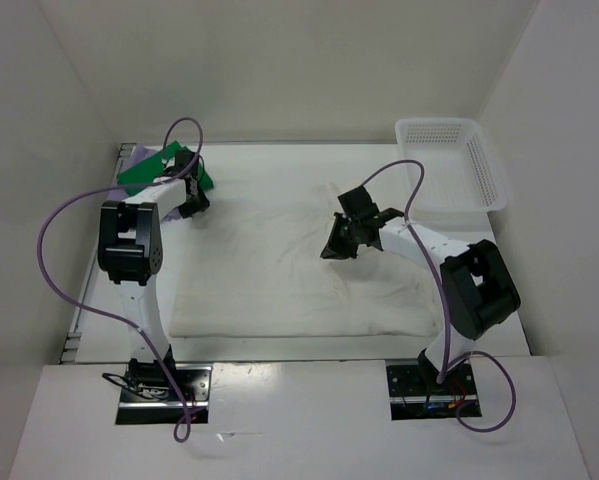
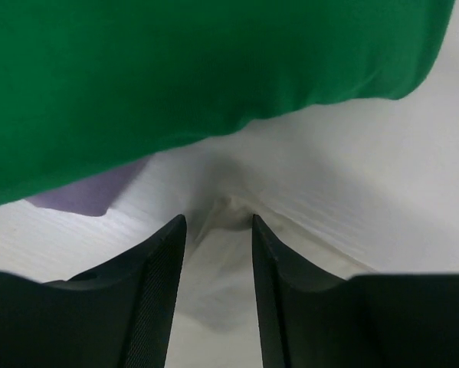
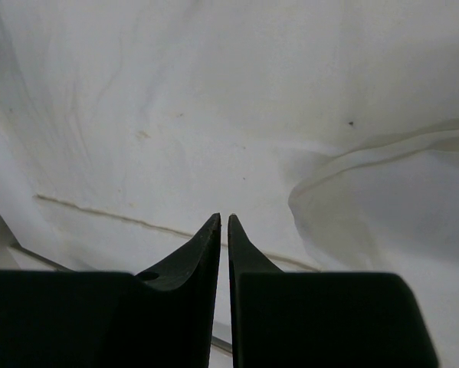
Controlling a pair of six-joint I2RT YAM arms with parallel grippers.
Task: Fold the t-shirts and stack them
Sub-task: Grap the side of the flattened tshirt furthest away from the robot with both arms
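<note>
Left gripper fills the bottom of its wrist view: jaws apart, tips low over a pucker of white cloth, nothing visibly pinched between them. Right gripper has its fingers nearly together with only a thin slit showing. It sits over white cloth, and whether any fabric is caught in the slit can't be told. The white t-shirt is the largest item. It's spread open and wrinkled across most of the table, with no fold in it that shows, so this reads as the one not done. The green t-shirt sits in the far-left corner as a compact piece and looks folded. It lies on top of the lavender t-shirt, of which only a sliver shows at the far edge and under the green's near edge in the left wrist view. Judgement: two of three stacked, white left to fold and place on top. On edges, the green's near edge stops just short of the white's far-left corner right where the left gripper is, so a grab there risks dragging the stack. The white's near hem runs along the table's near edge, and its right side lies close to the basket in the far-right corner. The stack is tight to the left wall. Free working room is over the middle of the white shirt, between the two arms
</note>
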